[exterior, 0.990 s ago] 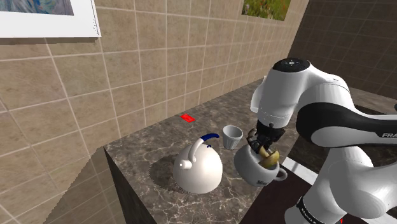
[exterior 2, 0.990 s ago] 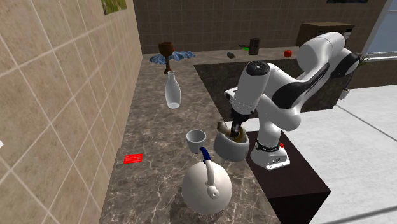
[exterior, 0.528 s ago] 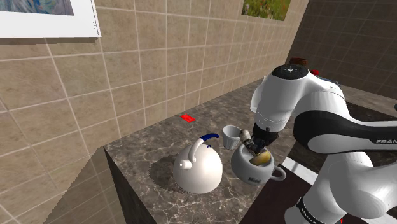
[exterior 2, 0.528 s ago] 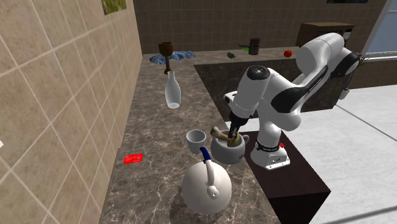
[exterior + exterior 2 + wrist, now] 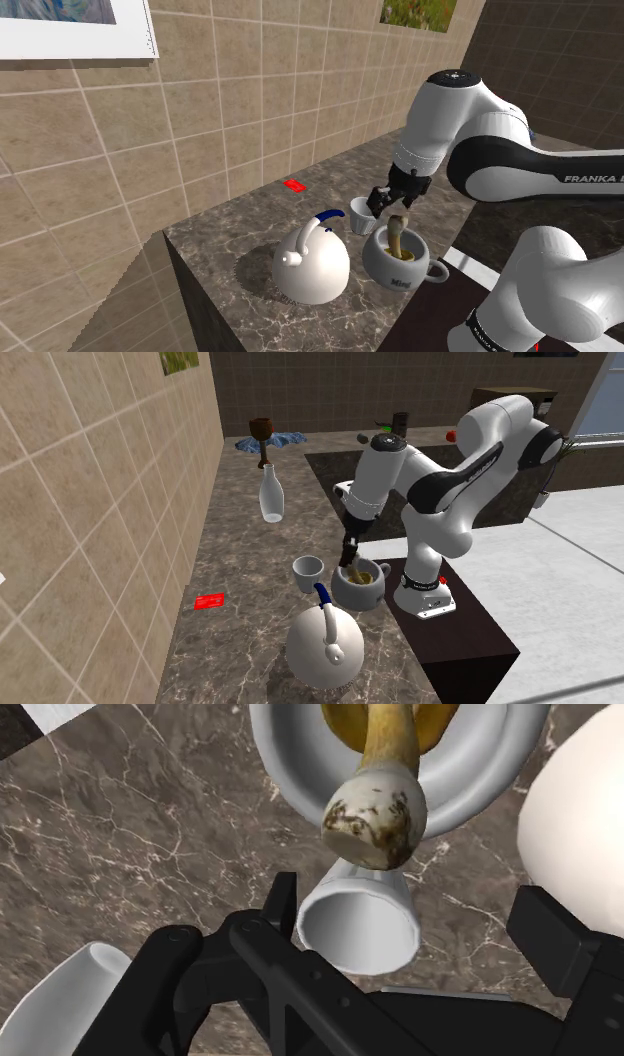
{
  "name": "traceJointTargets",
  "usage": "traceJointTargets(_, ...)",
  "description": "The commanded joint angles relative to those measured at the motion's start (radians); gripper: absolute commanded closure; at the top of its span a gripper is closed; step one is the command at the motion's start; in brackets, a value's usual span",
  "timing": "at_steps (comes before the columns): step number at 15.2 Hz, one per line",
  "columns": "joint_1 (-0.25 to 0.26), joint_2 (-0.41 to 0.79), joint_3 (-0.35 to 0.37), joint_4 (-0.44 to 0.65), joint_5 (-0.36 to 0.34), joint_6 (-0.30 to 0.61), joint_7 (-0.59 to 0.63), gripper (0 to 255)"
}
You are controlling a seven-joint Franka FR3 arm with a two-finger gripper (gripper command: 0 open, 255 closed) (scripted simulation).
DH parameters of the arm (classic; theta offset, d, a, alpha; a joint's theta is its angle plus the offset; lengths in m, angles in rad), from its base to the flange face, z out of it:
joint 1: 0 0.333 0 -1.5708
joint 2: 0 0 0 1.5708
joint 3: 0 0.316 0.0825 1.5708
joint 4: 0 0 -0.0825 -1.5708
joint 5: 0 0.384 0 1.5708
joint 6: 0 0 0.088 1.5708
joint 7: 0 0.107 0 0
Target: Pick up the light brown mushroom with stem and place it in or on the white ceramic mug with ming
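at the shoulder view's left edge of the dark marbled counter (image 5: 230, 238), a small red tag (image 5: 295, 184) is lying near the tiled wall, and a white kettle (image 5: 311, 264) with a blue handle is sitting closer to the counter's edge. just right of it a small white cup (image 5: 361, 213) is standing. beside that the white mug (image 5: 400, 266) is resting upright with the light brown mushroom (image 5: 398, 236) inside it, cap down and stem up. its long axis is running nearly vertical, pointing at the gripper (image 5: 392, 203), which is hanging just above the mug. in the wrist view the black fingers (image 5: 281, 904) are standing spread apart, touching nothing, with the stem's end lying ahead of them. against half a second ago, the gripper is sitting higher and clear of the mug, and the mushroom, then slanted across the rim at the fingers, is standing free. the placing is looking done; backing away is probably calling for a straight lift that is not brushing the stem.
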Motion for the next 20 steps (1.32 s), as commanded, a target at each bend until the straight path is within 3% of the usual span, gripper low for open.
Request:
traceJointTargets(1,-0.008,0.026,-0.03,0.035,-0.011,0.025,-0.042,0)
traceJointTargets(9,-0.02,0.059,-0.036,-0.046,-0.026,0.141,-0.037,0)
traceJointTargets(16,-0.02,0.059,-0.036,-0.046,-0.026,0.141,-0.037,0)
traceJointTargets(17,-0.02,0.059,-0.036,-0.046,-0.026,0.141,-0.037,255)
traceJointTargets(20,-0.02,0.059,-0.036,-0.046,-0.026,0.141,-0.037,255)
